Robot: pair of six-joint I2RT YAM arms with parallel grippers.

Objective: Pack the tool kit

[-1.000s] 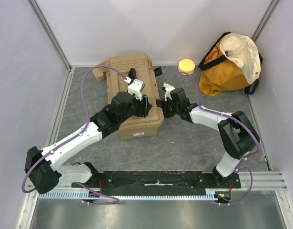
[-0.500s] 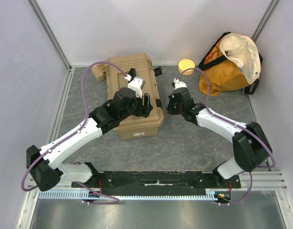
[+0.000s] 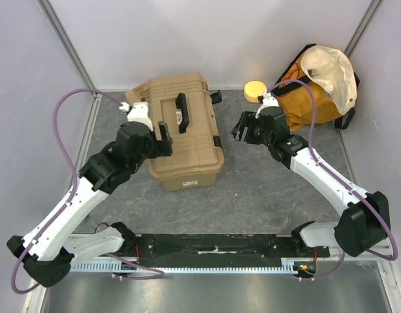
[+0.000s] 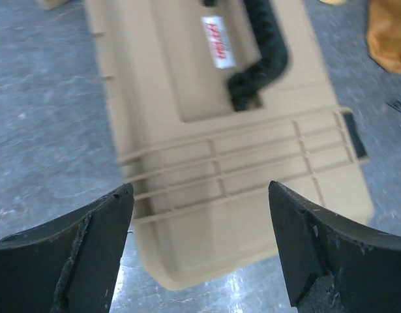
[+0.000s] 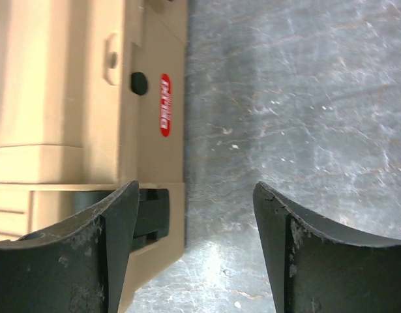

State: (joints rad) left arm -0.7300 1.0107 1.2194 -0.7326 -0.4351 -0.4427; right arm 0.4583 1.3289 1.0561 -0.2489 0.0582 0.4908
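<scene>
The tool kit [image 3: 190,140] is a tan hard case lying closed on the grey floor, its black handle [image 3: 182,103] and red-white label [image 3: 177,118] on top. My left gripper [image 3: 163,134] hovers open over the case's left edge. In the left wrist view the ribbed lid [image 4: 226,150] and handle [image 4: 262,45] lie beyond the left gripper [image 4: 200,248], which holds nothing. My right gripper [image 3: 242,127] stands open just right of the case. In the right wrist view the right gripper [image 5: 195,241] is over bare floor, beside a black latch [image 5: 151,212] and a red label [image 5: 165,104].
An orange-yellow cloth bag [image 3: 317,85] stands open at the back right, with a round yellow disc [image 3: 255,89] beside it. A small tan block [image 3: 136,91] lies behind the case's left corner. Metal frame posts and walls close in both sides.
Both arms have pulled away from the case. The left gripper moved left off the lid and opened wider. The right gripper, shut before, moved back to the right and opened.
</scene>
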